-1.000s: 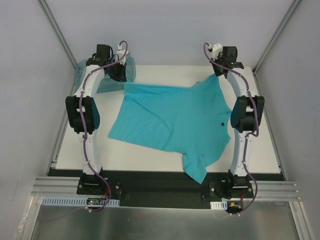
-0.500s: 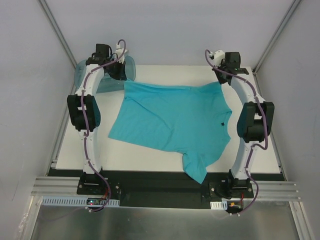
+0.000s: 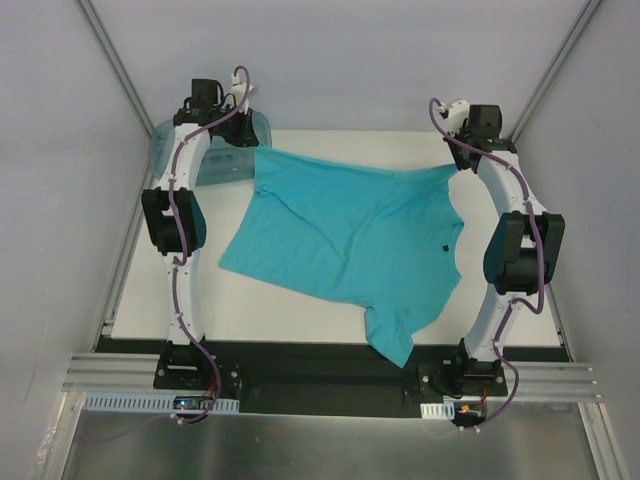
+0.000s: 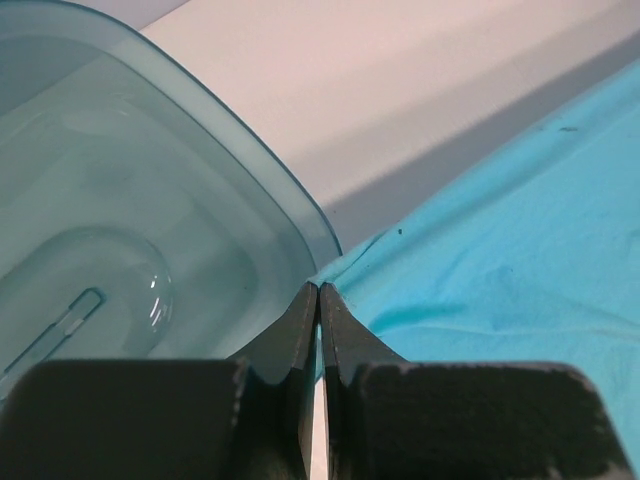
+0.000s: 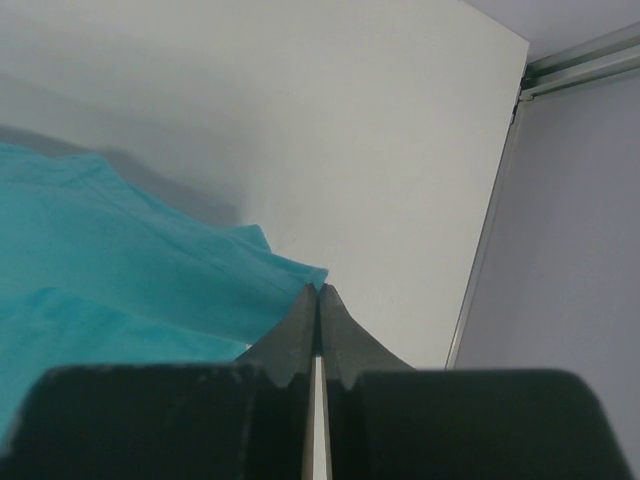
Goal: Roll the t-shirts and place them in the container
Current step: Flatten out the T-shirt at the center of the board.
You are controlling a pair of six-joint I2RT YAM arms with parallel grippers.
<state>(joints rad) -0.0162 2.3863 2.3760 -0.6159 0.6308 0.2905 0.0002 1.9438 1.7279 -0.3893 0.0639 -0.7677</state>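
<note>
— What is the setting?

— A white counter [image 3: 300, 310] boxed in by pale grey walls [image 3: 330, 60], with a metal rail [image 3: 320, 378] along its near edge where both arms are bolted.

— Any brand, label or writing?

— Only a small dark mark [image 3: 443, 246] on the t-shirt [image 3: 350, 235], towards the right edge, too small to read. The translucent blue-green tub [image 3: 165, 150] in the far left corner shows no lettering I can make out.

— Where does the shirt lie?

— Spread over the middle of the counter, plain teal. One sleeve [image 3: 392, 342] droops over the near edge. Its far hem is pulled taut between the two grippers and raised off the surface; the wrist views show a shadow beneath it.

— How do the arms stand?

— The left arm [image 3: 170, 220] climbs along the left edge, elbow high, wrist bent over the far left corner beside the tub. The right arm [image 3: 520, 250] bows outward along the right edge, its wrist near the far right corner.

— And the grippers?

— The left gripper [image 4: 318, 292] has its jaws pressed together, pinching the shirt's far left corner just beside the tub's rim. The right gripper [image 5: 319, 290] is likewise clamped tight, with the far right corner of the fabric drawn into its tips.
</note>
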